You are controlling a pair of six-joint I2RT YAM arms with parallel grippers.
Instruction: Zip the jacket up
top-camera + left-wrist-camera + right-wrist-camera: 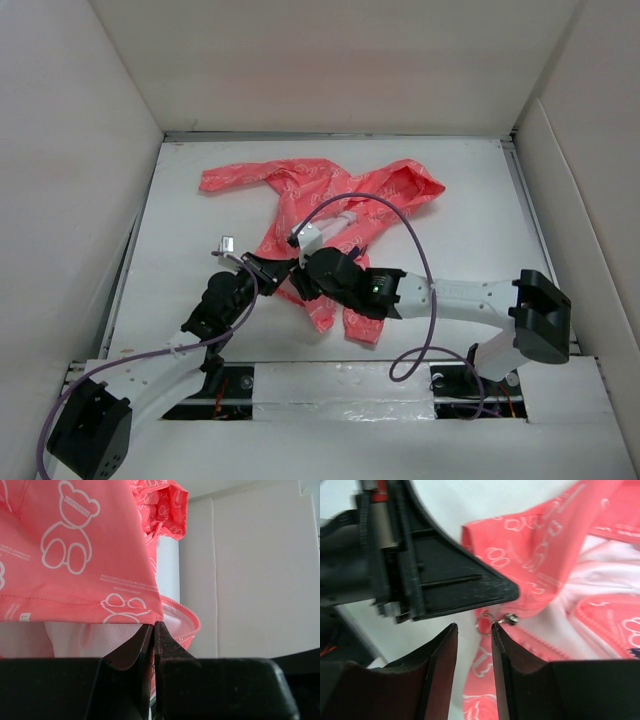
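Observation:
The coral-pink jacket (300,195) lies crumpled across the middle of the white table, its pale lining showing at the open front. My left gripper (283,272) is shut on the jacket's lower front corner; in the left wrist view the jaws (153,625) pinch the hem of the jacket (75,540) beside a curl of zipper teeth (186,614). My right gripper (312,272) is right next to it. In the right wrist view it (472,627) stands open, with the zipper's ring pull (483,624) and slider (510,619) just off its right fingertip, on the jacket (545,555).
The left gripper's black finger (460,587) sits close above the right jaws. A purple cable (425,270) loops over the right arm and the jacket. White walls (80,150) enclose the table on three sides; the arm bases stand at the near edge.

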